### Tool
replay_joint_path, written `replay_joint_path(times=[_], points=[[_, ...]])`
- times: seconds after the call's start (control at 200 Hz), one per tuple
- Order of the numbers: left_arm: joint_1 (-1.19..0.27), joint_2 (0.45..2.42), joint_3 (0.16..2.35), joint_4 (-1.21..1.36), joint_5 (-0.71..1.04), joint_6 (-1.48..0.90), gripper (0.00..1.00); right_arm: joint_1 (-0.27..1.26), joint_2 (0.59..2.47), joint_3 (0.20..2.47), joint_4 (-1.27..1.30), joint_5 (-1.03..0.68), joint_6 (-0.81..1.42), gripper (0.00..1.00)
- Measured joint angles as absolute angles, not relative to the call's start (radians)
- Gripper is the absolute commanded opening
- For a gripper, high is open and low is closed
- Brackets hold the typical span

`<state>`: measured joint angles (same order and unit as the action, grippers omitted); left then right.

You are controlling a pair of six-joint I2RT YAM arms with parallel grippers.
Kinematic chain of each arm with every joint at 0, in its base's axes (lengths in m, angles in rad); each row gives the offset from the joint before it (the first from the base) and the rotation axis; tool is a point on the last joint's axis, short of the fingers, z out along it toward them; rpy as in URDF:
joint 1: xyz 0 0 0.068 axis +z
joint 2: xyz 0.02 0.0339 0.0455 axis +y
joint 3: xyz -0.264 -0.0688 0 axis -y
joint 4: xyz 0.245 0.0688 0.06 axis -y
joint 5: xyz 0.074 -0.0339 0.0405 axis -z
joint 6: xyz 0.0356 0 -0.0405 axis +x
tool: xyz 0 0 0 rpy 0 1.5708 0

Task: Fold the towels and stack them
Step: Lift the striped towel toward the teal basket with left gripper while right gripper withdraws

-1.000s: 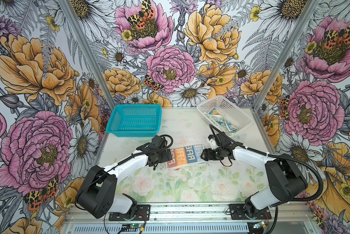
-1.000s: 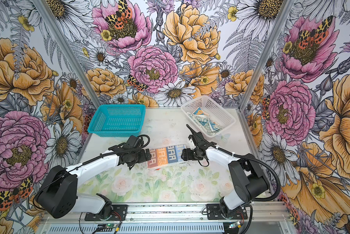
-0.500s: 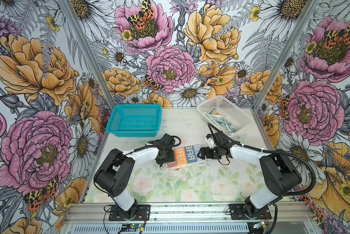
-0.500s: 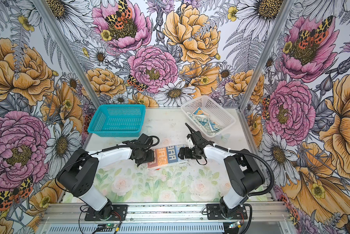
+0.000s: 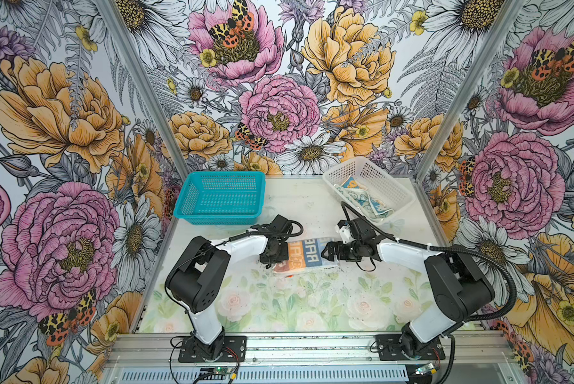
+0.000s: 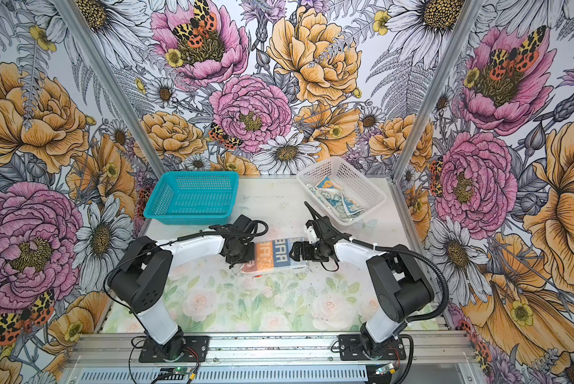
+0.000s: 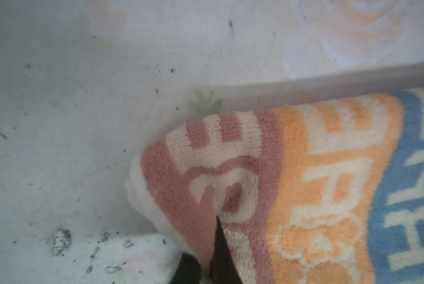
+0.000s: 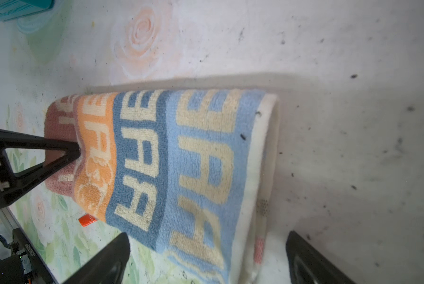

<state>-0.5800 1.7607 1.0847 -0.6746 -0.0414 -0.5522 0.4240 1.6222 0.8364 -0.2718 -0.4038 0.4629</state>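
My left gripper [image 8: 76, 150] pinching the lettered towel [image 5: 307, 255] by its pink end, right gripper [image 8: 206, 246] wide astride the other end, teal basket [image 5: 192, 196] and white basket [image 5: 390, 181] of crumpled towels [image 5: 358, 199] behind.

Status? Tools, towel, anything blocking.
Left tool shut on lettered towel, pink end. Right tool open around its blue end. Towel folded, on table. Teal basket behind, apart.

The folded lettered towel [image 8: 171, 167] lies on the speckled table [image 8: 353, 73]. Take its cream edge as three o'clock. At nine the left pincer [image 8: 77, 150] is closed, tips pinching the puckered pink-orange end. At six the right pincer [image 8: 207, 234] gapes wide, fingers [image 8: 102, 260] flanking the pale blue band. An orange tag [image 8: 86, 219] sits near seven.
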Motion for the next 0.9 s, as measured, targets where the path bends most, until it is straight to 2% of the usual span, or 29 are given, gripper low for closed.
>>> replay_joint_path(times=[0.245, 0.5, 0.901], points=[[-0.533, 1.846, 1.499, -0.891, -0.159, -0.425, 0.00, 0.418, 1.667, 0.966, -0.270, -0.421, 0.471, 0.99], [-0.479, 2.017, 1.941, -1.066, -0.239, -0.283, 0.00, 0.401, 1.673, 1.089, -0.256, -0.429, 0.482, 0.99], [-0.301, 2.091, 2.151, -1.172, -0.388, -0.088, 0.00, 0.399, 1.723, 1.137, -0.253, -0.440, 0.490, 0.99]])
